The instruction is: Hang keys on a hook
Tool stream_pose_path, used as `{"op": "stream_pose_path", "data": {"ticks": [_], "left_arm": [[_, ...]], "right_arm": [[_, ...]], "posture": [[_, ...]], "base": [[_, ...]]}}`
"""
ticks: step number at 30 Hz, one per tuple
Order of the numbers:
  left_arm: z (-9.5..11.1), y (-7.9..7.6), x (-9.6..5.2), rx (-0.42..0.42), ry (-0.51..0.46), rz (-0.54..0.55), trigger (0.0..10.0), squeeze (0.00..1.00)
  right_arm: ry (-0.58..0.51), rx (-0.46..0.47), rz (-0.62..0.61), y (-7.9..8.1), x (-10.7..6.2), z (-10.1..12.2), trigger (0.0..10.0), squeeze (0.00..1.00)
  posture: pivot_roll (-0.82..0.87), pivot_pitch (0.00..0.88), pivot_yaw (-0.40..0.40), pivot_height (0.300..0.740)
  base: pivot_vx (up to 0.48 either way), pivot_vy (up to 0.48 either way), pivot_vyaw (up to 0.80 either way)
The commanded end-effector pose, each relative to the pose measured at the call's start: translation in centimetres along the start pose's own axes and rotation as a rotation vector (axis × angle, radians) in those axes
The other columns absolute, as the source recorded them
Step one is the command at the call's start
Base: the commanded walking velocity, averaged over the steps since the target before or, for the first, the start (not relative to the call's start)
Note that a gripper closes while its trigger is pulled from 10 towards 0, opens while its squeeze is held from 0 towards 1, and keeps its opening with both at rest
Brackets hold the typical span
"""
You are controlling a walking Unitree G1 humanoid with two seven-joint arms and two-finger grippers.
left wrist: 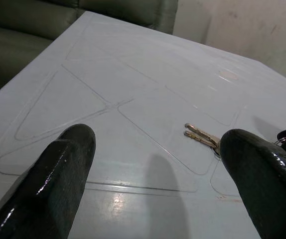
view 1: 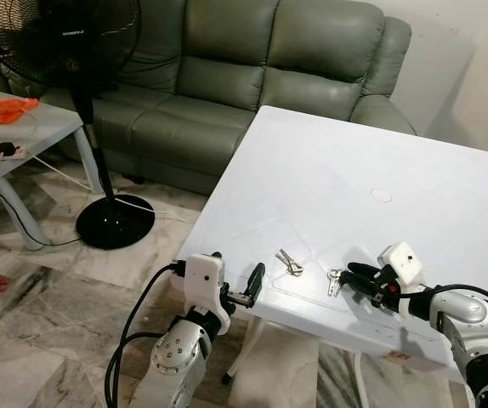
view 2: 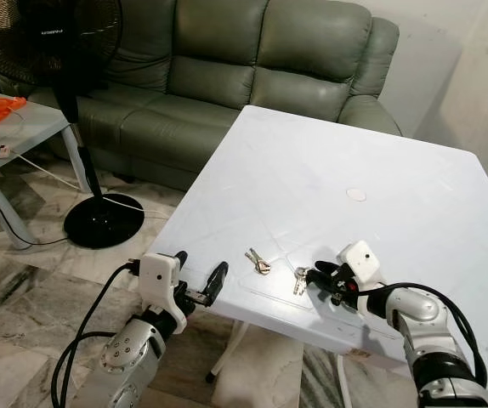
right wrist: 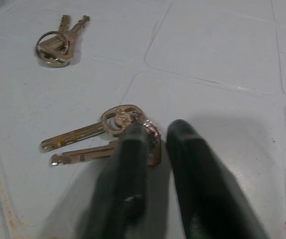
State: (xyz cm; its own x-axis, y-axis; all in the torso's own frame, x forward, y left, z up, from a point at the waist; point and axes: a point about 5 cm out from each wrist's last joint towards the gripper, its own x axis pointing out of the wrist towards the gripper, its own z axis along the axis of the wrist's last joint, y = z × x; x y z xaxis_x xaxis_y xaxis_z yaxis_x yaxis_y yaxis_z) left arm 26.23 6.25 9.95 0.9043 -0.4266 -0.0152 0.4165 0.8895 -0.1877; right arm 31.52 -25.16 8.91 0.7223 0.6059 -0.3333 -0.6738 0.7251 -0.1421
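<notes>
Right claw (right wrist: pixel 150 137) closes on the near keys' (right wrist: pixel 95 134) ring; left claw (view 1: pixel 237 285) gapes at the table (view 1: pixel 354 153) edge.

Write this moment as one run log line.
right gripper: closing on near keys | left gripper: open at table edge | other keys: untouched

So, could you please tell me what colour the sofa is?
The sofa is grey-green; the left eye view shows it best.
</notes>
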Motion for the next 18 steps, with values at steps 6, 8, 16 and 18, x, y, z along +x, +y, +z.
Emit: {"op": "stream_pose_path", "data": {"ticks": [6,8,16,18], "left_arm": [[0.65,-1.99,0.63,-0.068,-0.036,-0.029,10.0,0.0],[0.65,-2.0,0.66,-0.069,-0.036,-0.03,10.0,0.0],[0.67,-2.03,0.71,-0.073,-0.037,-0.028,10.0,0.0],[0.69,-2.04,0.69,-0.074,-0.039,-0.027,10.0,0.0]], "right_arm": [[0.0,-0.003,0.006,-0.53,-0.74,0.04,0.0,0.0],[0.008,-0.008,0.0,-0.59,-0.72,0.07,9.9,0.0],[0.005,0.0,-0.008,-0.67,-0.65,0.14,10.0,1.0],[0.017,-0.009,-0.01,-0.68,-0.63,0.08,10.0,0.0]], "posture": [[0.03,0.084,-0.097,0.74],[0.02,0.083,-0.097,0.74],[0.03,0.081,-0.1,0.74],[0.03,0.078,-0.102,0.74]], "base": [[0.0,0.0,0.0],[0.0,0.0,0.0],[0.0,0.0,0.0],[0.0,0.0,0.0]]}}
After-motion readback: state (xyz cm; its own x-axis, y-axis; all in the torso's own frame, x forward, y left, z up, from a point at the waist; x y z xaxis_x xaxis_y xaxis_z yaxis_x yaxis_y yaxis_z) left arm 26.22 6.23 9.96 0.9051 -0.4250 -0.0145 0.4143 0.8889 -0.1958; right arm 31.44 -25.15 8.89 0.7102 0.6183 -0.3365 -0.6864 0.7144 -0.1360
